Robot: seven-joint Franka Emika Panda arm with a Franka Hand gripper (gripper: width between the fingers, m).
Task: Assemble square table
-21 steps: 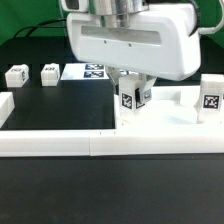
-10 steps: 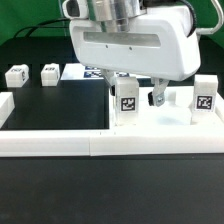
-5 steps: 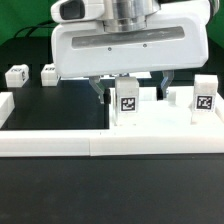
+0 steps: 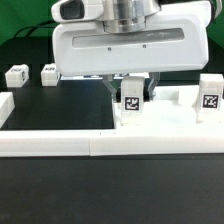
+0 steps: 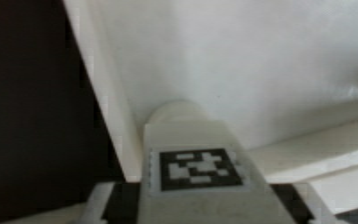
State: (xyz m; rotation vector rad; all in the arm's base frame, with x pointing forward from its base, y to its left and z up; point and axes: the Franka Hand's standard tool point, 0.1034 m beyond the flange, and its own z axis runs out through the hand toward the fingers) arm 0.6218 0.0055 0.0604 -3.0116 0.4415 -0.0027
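— Step in hand?
— Seating a leg, by the look of it. Gripper (image 4: 133,93) down over the upright leg (image 4: 131,101), on the slab (image 4: 178,120) near its edge at the exterior view's left. Jaws clamped on the leg's sides (no gap visible on either side).
— Next move?
— Probably calls for a press or twist into a corner hole, kept upright. Then on to the second leg (image 4: 210,97), upright at the slab's right.
— Anything only in the exterior view?
— Outer leg (image 4: 15,75) and inner leg (image 4: 49,72), loose far left on the black table (image 4: 50,112).
— And the wrist view?
— Straight down the leg (image 5: 197,165): tag on the side, dark fingers (image 5: 115,204) tight against it, slab (image 5: 247,60) beneath. Corner hole hidden in both.
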